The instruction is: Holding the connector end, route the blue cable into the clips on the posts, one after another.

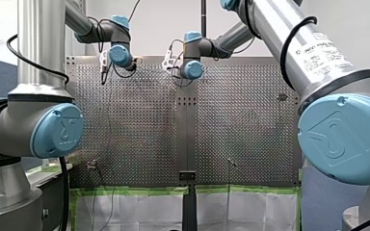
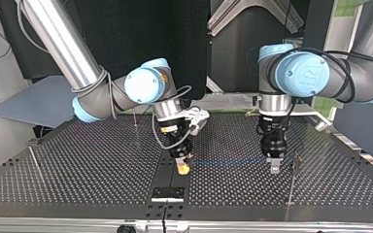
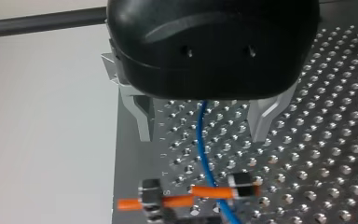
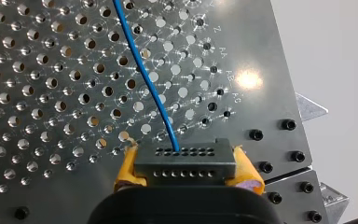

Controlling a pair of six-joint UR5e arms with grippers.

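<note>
Top view: blue cable (image 2: 228, 161) lies horizontal at centre, connector (image 4: 185, 163) end leftward. My right hand (image 2: 183, 168) clamps the connector; my left hand (image 2: 275, 167) is spread apart.

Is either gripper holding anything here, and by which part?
My right gripper holds the blue cable by its grey connector, between its yellow pads. My left gripper is open; the cable passes between its fingers ungripped.

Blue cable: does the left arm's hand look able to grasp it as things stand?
Probably yes. In the left wrist view the blue cable runs between the open fingers of the left hand, with nothing else between them. The right hand only holds the connector at its end.
</note>
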